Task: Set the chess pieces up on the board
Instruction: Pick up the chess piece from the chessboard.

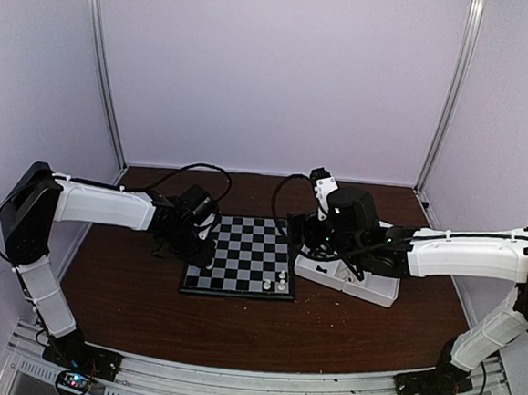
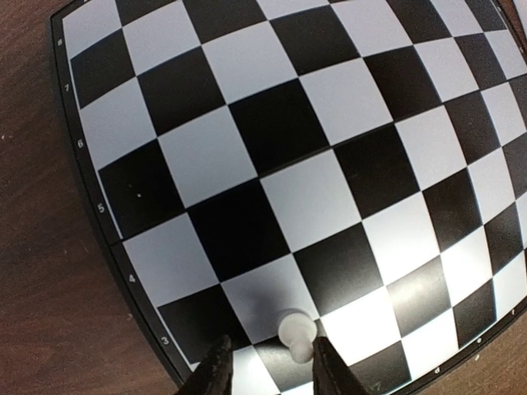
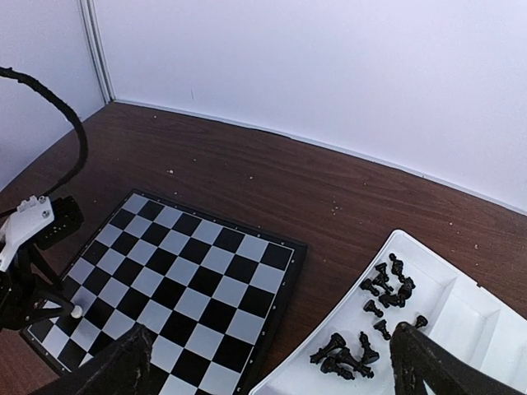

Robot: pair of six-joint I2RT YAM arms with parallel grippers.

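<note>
1. Left gripper [image 2: 272, 374]: jaws partly open, straddling a white pawn [image 2: 296, 333] with a gap on one side; no clamping visible.
2. The white pawn stands upright, long axis vertical, on the board [image 1: 241, 251] near its left edge.
3. Right gripper [image 3: 272, 346]: wide open, empty, over the tray [image 3: 440, 276] holding black pieces [image 3: 387, 288].

You are looking down past your right claw [image 3: 270, 333], whose two dark fingers [image 3: 123, 362] are standing wide apart at the bottom corners of the view. Beneath it the board [image 3: 177, 280] is lying flat on the brown table [image 3: 272, 173], just beside the white tray [image 3: 461, 317]. Black chess pieces [image 3: 387, 284] are lying in loose clusters in the tray's left compartment. Near the board's left edge, a white piece [image 3: 76, 311] is sitting at the tip of the left claw [image 3: 67, 309].
</note>
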